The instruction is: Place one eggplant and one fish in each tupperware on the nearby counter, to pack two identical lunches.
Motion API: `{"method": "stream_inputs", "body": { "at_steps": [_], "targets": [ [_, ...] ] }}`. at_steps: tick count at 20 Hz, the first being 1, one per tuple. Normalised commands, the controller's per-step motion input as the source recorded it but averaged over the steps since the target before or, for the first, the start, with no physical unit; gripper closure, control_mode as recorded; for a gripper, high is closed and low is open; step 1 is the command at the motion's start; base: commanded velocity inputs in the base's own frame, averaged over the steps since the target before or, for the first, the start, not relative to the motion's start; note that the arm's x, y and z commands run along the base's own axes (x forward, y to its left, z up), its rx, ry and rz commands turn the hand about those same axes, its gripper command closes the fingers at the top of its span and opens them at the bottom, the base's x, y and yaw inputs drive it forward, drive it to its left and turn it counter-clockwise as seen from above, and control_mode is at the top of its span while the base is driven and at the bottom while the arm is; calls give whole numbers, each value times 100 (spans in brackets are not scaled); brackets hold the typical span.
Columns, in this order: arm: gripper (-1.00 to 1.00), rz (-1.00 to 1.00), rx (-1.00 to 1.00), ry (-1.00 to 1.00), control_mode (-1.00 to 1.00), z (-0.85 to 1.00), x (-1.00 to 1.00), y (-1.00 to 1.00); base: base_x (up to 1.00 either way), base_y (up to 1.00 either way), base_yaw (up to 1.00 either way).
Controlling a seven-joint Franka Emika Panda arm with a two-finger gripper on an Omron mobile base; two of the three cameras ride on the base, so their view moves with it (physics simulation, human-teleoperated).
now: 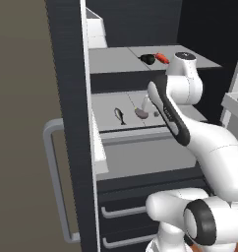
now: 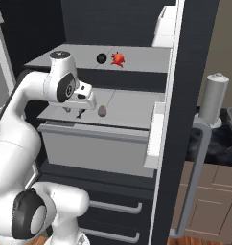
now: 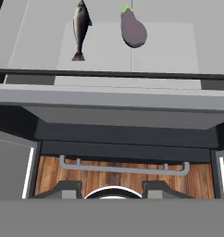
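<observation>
**Open refrigerator: fish and eggplant on middle shelf**

A dark, slender fish (image 3: 80, 28) with a forked tail lies on the grey middle shelf (image 1: 108, 106), just beside a purple eggplant (image 3: 133, 30) with a green stem. On the upper shelf (image 2: 142, 60), a red-orange object (image 2: 118, 59) lies near a round black item (image 2: 101, 58). The refrigerator door (image 1: 72, 123) stands open. A grey cylinder (image 2: 213, 99) stands on the neighbouring surface. The gripper (image 3: 112, 189) holds nothing; whether its fingertips stand apart or together cannot be told, being cut off.
</observation>
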Motion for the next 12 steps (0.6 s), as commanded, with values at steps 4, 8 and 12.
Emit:
{"method": "stream_inputs", "body": {
  "at_steps": [4,8,12],
  "targets": [
    [-100,0,0,-3,-100,0,-6,0,0,0,0],
    [-100,3,0,-39,-100,14,-34,-3,0,0,0],
    [-100,3,2,-57,-100,45,-19,-8,0,0,0]
  ]
}}
